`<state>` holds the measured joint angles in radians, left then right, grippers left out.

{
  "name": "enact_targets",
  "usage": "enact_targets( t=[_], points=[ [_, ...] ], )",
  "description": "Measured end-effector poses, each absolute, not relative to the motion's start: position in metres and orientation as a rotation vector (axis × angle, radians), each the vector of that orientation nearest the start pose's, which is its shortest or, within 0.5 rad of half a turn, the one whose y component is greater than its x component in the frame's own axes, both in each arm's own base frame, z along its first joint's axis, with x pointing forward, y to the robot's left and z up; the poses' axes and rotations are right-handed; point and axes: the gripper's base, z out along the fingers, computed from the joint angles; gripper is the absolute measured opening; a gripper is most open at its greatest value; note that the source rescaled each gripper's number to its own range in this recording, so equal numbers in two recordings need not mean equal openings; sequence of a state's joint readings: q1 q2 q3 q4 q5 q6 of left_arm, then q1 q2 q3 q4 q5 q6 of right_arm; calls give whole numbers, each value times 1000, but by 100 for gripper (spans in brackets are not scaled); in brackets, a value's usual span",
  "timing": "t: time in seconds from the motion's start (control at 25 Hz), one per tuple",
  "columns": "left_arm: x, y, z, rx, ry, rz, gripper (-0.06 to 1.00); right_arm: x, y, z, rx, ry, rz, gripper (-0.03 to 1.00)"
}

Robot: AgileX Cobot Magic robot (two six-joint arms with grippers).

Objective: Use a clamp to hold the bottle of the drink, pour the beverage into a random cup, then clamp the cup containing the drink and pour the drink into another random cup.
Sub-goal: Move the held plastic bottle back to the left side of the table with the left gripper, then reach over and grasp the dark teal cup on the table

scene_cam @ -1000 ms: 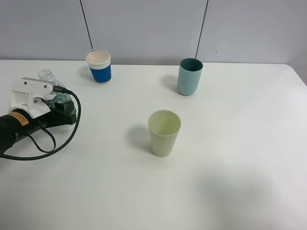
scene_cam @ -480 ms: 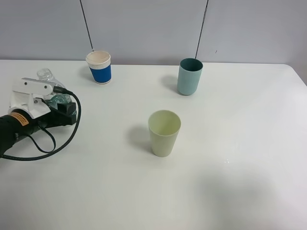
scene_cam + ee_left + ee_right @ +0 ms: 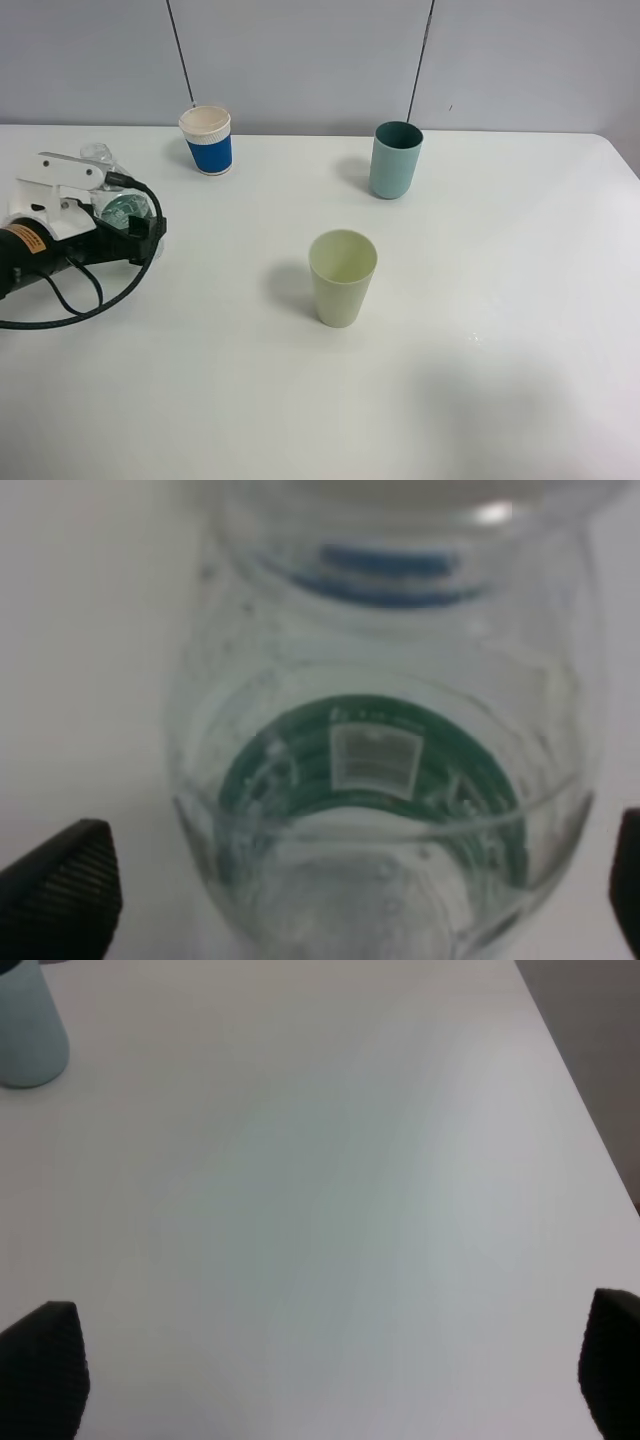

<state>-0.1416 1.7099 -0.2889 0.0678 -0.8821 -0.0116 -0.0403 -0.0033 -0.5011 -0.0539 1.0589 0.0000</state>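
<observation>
Since a second ago the left tool has let go: its fingers now stand wide, clear of the bottle between them, near the surface's left edge. The right tool is wide open and empty. The teal cup stands near the far edge, the pale green cup mid-surface.

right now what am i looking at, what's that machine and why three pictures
It's a two-armed robot at a white table. The wide picture is from a camera mounted high; the two close-ups are from cameras on the arms' wrists. On the table stand a blue-and-white paper cup, a teal-blue tumbler and a pale green tumbler. The left gripper is open, with a clear green-labelled bottle between its jaws, not gripped. The right gripper is open above the table, holding nothing.
</observation>
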Motion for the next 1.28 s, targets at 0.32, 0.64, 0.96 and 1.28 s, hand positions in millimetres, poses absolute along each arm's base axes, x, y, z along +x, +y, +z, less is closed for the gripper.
enact_targets(
  t=[0.32,0.64,0.96,1.28],
  points=[
    [211,-33,170,229,2048,-83,99,-6,-4,278,44,2038,-90,99],
    [171,-25,230,187,1885,-75,99,-6,-4,278,44,2038,-90,99],
    [129,-18,288,171,1848,-57,99,-6,-4,278,44,2038,-90,99],
    [88,-10,340,155,1879,-46,99,-6,-4,278,44,2038,-90,99]
  ],
)
